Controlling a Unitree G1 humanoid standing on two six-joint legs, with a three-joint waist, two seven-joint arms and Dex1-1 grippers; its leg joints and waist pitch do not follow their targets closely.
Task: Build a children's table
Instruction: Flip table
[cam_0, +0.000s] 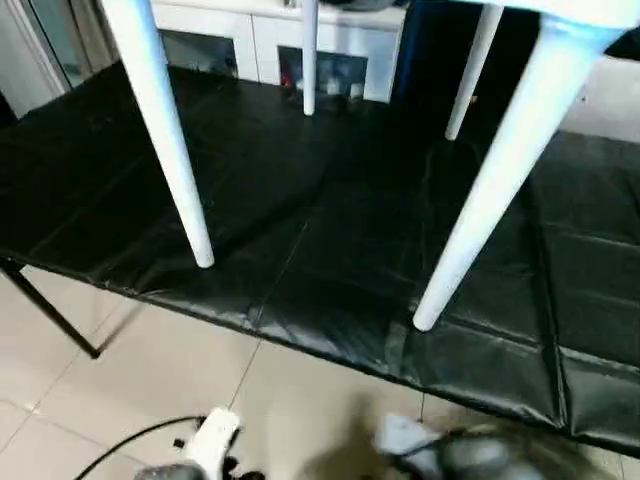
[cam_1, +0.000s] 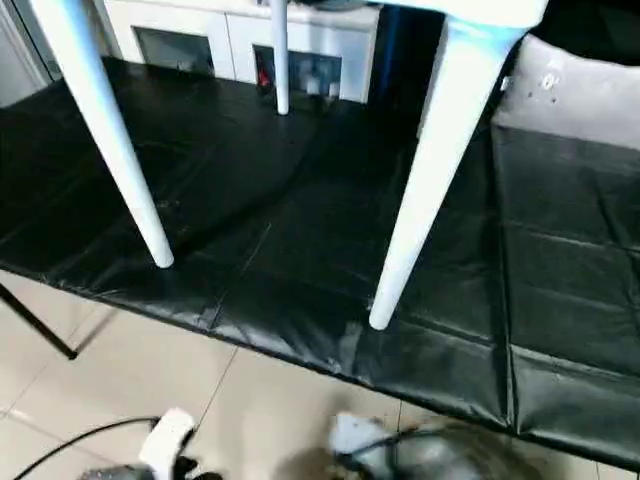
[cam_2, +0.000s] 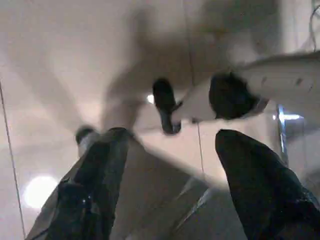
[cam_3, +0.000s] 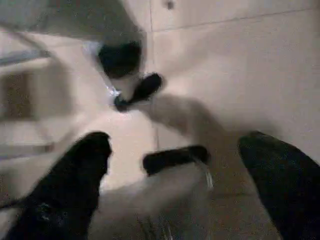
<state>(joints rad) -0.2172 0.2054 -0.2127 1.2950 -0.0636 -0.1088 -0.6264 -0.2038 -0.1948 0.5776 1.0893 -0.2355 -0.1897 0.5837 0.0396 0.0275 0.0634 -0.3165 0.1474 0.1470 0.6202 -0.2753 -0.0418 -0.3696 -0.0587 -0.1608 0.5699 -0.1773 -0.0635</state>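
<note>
The children's table (cam_0: 560, 10) stands upright on the black-covered work surface (cam_0: 330, 270), all four tapered white legs seated in its top and their feet resting on the covering: the near left leg (cam_0: 165, 130), the near right leg (cam_0: 500, 175), and the two far legs (cam_0: 309, 55) (cam_0: 472, 70) behind them. Standing on its own legs with nothing bracing it, it looks assembled, so the task is judged to be at or close to its end. The near feet sit not far from the front edge of the surface, which explains why both arms hang low and clear of it, over the pale tiled floor (cam_0: 120, 380). The left gripper (cam_2: 165, 190) has its two black fingers parted a moderate way with nothing between them; the right gripper (cam_3: 175, 185) has its fingers spread wide, likewise empty. Beyond the surface a white glass-doored cabinet (cam_0: 270, 40) holds small items behind its panes, too indistinct to name. A black cable (cam_0: 120, 445) runs from the left gripper's arm, above the floor.
</note>
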